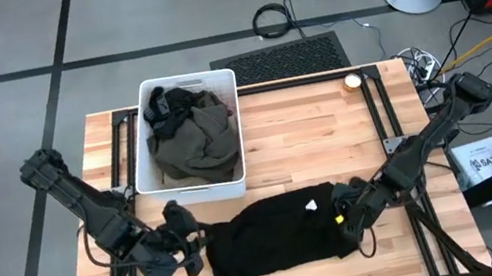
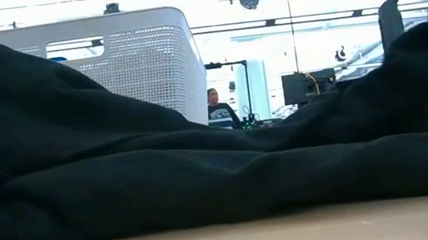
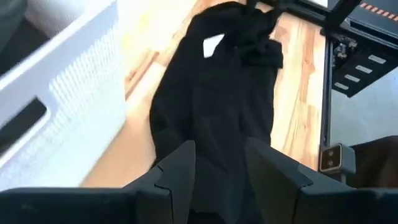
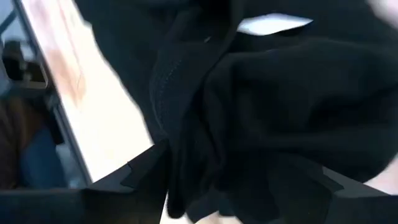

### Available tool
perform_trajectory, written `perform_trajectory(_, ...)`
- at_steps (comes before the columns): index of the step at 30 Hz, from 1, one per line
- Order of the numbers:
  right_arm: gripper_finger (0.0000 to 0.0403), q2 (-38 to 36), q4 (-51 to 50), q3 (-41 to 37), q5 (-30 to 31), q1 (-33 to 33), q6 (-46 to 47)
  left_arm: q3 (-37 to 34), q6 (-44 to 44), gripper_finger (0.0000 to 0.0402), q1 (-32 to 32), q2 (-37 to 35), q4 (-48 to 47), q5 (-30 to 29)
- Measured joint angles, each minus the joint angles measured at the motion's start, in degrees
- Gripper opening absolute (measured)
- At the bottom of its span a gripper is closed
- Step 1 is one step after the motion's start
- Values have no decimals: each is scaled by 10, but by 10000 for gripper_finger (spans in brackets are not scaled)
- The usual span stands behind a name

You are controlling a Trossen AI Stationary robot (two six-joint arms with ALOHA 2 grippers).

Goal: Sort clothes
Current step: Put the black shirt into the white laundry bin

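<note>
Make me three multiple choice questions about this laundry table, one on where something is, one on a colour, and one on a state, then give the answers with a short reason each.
1. Where does the black garment lie?
A. Inside the white bin
B. Spread on the table in front of the bin, between the two end effectors
C. On the floor

2. What colour is the large garment filling most of the white bin?
A. Dark olive
B. Bright red
C. White

3. How do the left end effector fingers stand?
A. Clamped shut on the bin's rim
B. Apart, over the near end of the black garment
C. Out of every view

Answers:
1 B: the high view shows it flat on the wood, with the left end effector at one end and the right end effector at the other.
2 A: olive fabric fills the bin.
3 B: the left wrist view shows a gap between the fingers.
</note>
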Motion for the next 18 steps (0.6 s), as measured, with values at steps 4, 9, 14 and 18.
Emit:
perform_trajectory(4,229,-41,-43,0,41,-14,-14,0,29,151,10,3,7,-5)
perform_trajectory(9,229,-79,-46,0,33,-14,-13,0,34,151,15,3,6,-5)
perform_trajectory(14,229,-81,7,0,9,18,-13,0,41,151,15,3,0,-5)
perform_trajectory(18,229,-88,-35,0,37,18,-11,0,61,151,21,3,1,-8)
